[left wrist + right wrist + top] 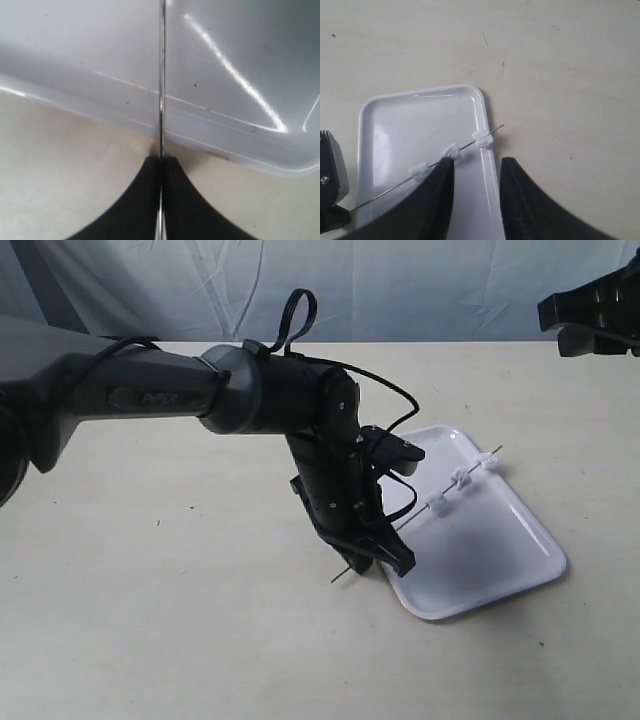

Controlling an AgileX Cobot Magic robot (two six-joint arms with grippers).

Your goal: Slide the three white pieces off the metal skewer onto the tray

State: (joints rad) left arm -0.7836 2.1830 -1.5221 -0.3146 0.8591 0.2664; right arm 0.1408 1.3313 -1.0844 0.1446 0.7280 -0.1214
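Left gripper (385, 552) nearest, jaws pinched on near end of metal skewer (415, 515) slanting over tray (480, 555). Three white pieces (461, 479) threaded along far half. Right gripper (477, 162) parted, empty, far right. Pieces probably soft, light, squashable: nip gently behind each.

Pale beige matte surface (150, 640) filling most of the exterior view, a tiny dark speck (333, 35) and a faint short scratch (485, 40) on it, wrinkled pale blue-white cloth backdrop (420, 290) behind its far edge
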